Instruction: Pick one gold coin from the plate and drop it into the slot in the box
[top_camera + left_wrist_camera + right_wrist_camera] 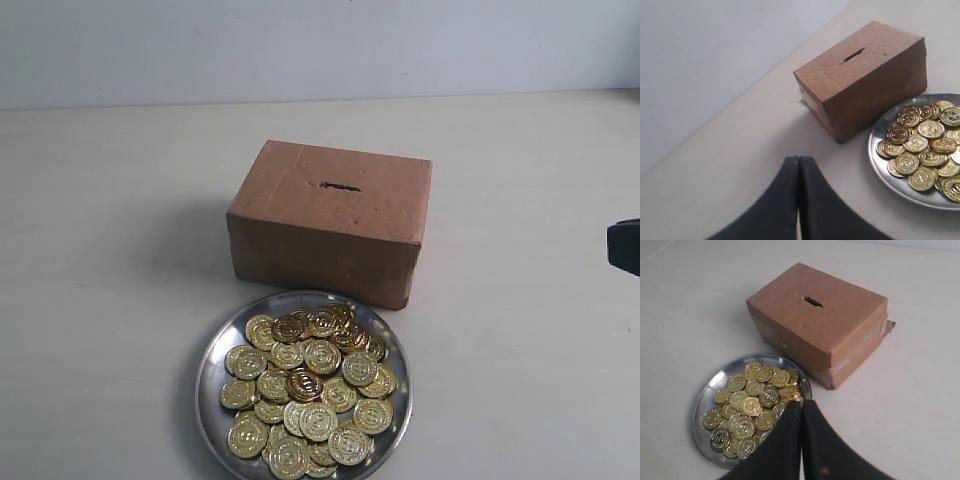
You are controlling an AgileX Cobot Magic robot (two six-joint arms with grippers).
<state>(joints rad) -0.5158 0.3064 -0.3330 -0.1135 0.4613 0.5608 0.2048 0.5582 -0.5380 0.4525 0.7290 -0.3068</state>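
Right wrist view: right pincer (801, 405) clenched, empty, plate (707, 392) of coins (752, 405) ahead of it. Coins overlap, so it may grab two; box slot (813, 301) beyond is narrow, easy miss.

I see a pale, plain table (100, 250) with two things on it. A brown cardboard box (330, 225) sits flat, and a round metal plate (212, 375) lies just beside it. I can't tell whether they touch.

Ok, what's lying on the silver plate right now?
A heap of gold coins fills the plate, overlapping each other. Lower coins and most of the plate's floor are covered.
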